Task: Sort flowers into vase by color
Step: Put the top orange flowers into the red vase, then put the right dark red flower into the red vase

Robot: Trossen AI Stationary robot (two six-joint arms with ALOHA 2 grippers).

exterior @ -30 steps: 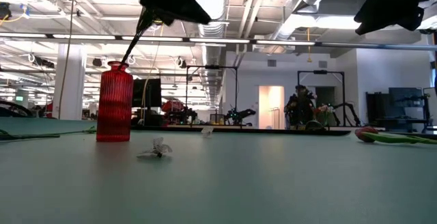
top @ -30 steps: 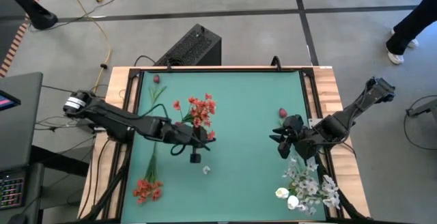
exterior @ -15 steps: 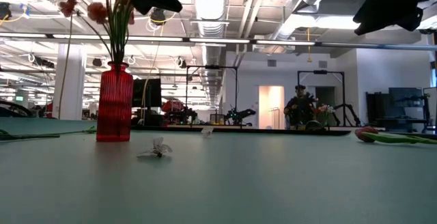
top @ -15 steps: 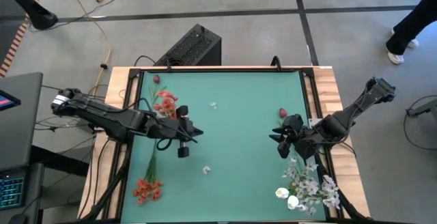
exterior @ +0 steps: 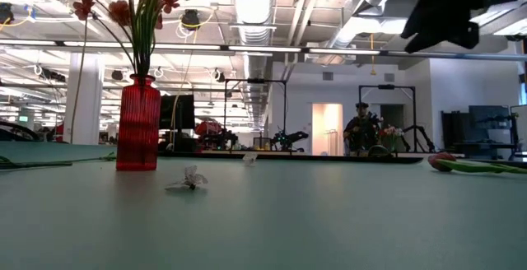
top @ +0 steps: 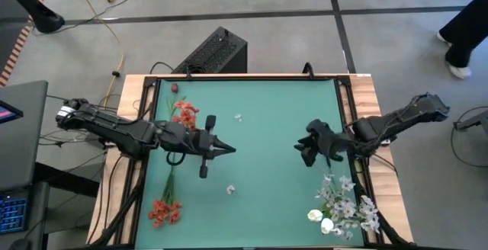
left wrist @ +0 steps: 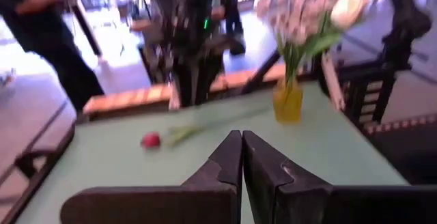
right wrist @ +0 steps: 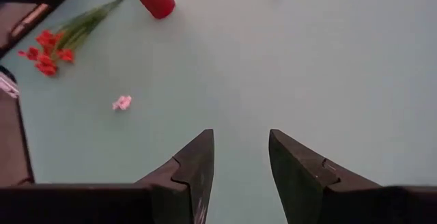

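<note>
A red ribbed vase [exterior: 138, 123] stands on the green mat at the left and holds orange-red flowers [top: 185, 116] upright. My left gripper [top: 229, 150] hovers to their right, shut and empty, fingertips together [left wrist: 242, 142]. My right gripper [top: 300, 151] hangs over the mat's right half, open and empty [right wrist: 240, 136]. An orange-red cluster [top: 164, 210] lies near the near-left corner. One dark red bud [top: 174, 88] lies at the far left, another [top: 315, 126] on the right. White flowers [top: 345, 204] stand in a yellow vase [left wrist: 287, 104] at the near right.
Loose white blossoms lie on the mat, one [top: 230, 190] near the middle and one [top: 238, 117] farther back. A black frame [top: 364, 90] rims the mat. A black box [top: 217, 50] sits behind the far edge. A person's shoe [top: 457, 68] shows on the floor at right.
The orange-red flowers, held slanting over the red vase by my left gripper a second ago, now stand upright in it, let go. My left gripper has risen almost straight up. My right gripper has moved toward the table's middle.
</note>
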